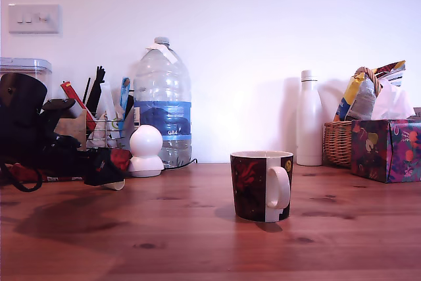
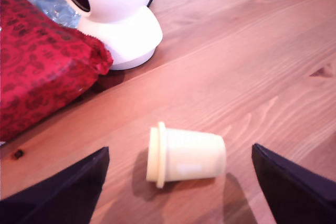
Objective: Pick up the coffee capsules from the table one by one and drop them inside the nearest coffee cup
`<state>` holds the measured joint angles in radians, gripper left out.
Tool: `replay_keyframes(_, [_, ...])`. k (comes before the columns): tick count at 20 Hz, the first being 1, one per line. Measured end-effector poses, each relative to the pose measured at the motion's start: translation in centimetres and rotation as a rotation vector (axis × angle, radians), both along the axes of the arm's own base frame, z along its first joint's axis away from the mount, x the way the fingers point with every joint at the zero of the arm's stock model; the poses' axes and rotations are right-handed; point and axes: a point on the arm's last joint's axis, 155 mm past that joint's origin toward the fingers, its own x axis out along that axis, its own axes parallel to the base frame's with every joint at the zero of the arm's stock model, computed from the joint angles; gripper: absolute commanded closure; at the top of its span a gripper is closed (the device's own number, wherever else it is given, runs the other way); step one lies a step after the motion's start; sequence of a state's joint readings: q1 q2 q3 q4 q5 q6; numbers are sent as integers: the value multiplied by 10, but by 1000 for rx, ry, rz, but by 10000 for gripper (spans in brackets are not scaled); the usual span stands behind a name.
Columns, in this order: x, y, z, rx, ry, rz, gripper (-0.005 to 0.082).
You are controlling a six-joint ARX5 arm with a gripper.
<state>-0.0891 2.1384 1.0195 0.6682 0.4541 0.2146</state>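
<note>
A cream-beige coffee capsule (image 2: 185, 155) lies on its side on the wooden table, rim toward the red packet. My gripper (image 2: 179, 151) is open and low over it, with one dark finger (image 2: 63, 190) on each side and neither touching it. In the exterior view the gripper (image 1: 105, 170) sits at the left, just above the table, and the capsule (image 1: 117, 185) peeks out beneath it. The coffee cup (image 1: 261, 185), dark with a red floral pattern and a white handle, stands upright in the middle of the table, well to the exterior view's right of the gripper.
A round white figure (image 1: 145, 151) and a red patterned packet (image 2: 42, 61) sit close behind the capsule. Further back are a large water bottle (image 1: 162, 100), a rack of utensils (image 1: 99, 116), a white bottle (image 1: 309, 118), a wicker basket (image 1: 337, 143) and a patterned tissue box (image 1: 386, 151).
</note>
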Motion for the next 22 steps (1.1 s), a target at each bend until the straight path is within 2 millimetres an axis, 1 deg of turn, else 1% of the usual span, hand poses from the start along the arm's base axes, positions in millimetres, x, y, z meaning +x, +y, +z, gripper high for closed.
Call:
replay_keyframes(3, [0, 1, -1, 4, 1, 5, -9])
replay_keyframes(4, [1, 2, -1, 11, -1, 9, 9])
replay_keyframes(5, [0, 3, -3, 21, 6, 11, 52])
replay_keyframes(6, [0, 3, -6, 31, 16, 13, 118])
replay_keyframes(8, [0, 2, -9, 38, 41, 12, 287])
replay_keyframes(10, [6, 0, -2, 37, 30, 9, 474])
replay_keyframes(11, [10, -1, 3, 36, 17, 9, 535])
replay_keyframes(12, [13, -1, 6, 36, 7, 9, 559])
replay_keyframes(16, [9, -2, 1, 49, 25, -5, 566])
replay_keyframes(22, [14, -4, 9, 50, 5, -21, 574])
